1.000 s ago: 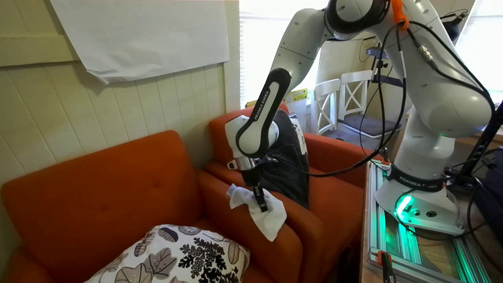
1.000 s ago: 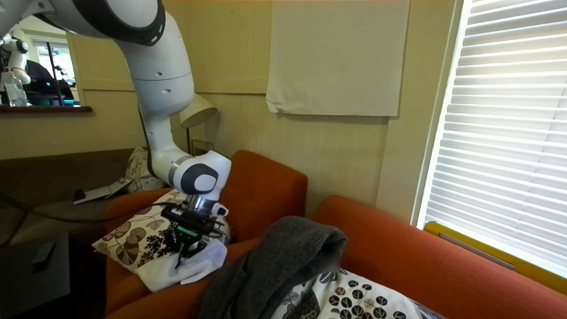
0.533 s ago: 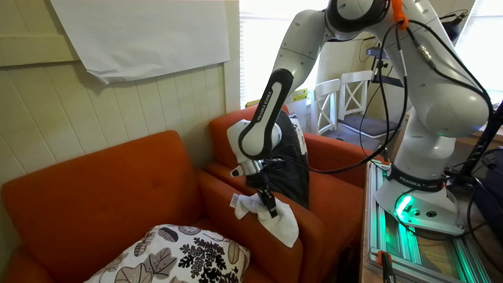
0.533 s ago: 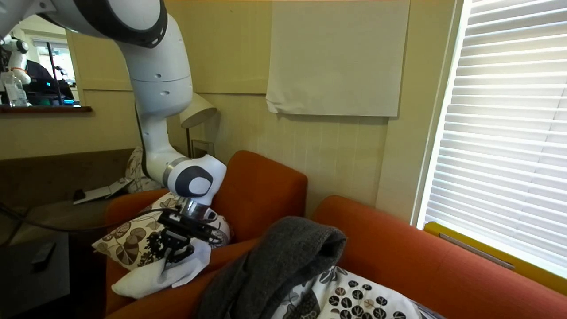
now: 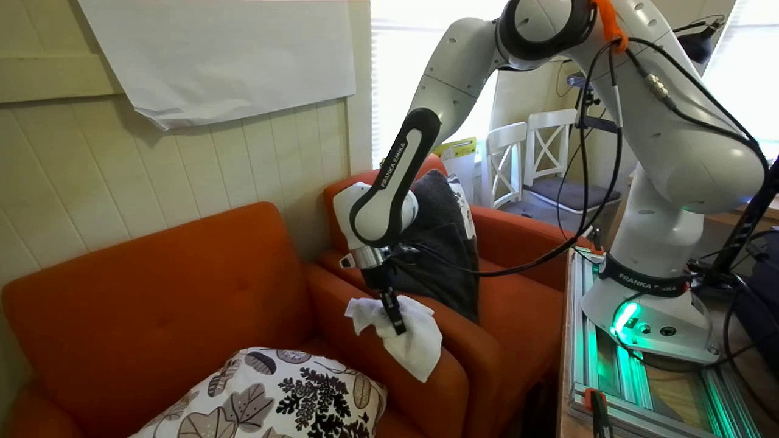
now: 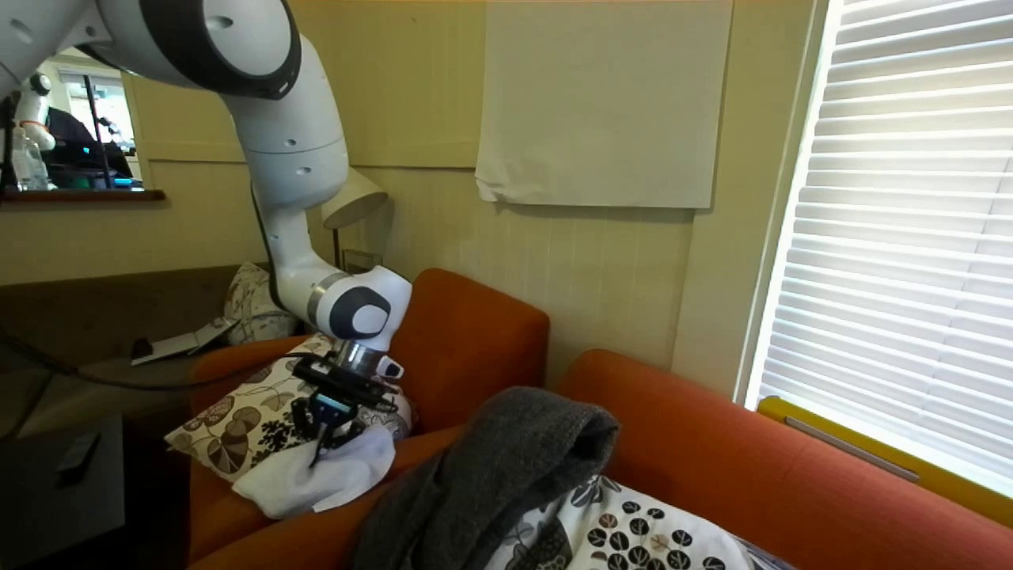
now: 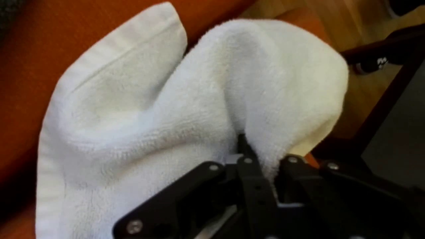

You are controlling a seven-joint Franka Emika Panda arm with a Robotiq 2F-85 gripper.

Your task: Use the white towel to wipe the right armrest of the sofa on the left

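White towel [image 7: 186,116], nubby and rumpled, pinched between nearly closed fingers [image 5: 392,312] over the rounded orange armrest [image 5: 360,350]

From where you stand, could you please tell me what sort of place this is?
Probably a living room or lounge, also used for robot work: I see an orange sofa with a patterned cushion on it, and a large robot arm beside the seating.

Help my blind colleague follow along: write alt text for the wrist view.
A black claw grips a bunched white towel that fills much of the frame. Orange sofa upholstery shows at left, wooden floor at upper right.
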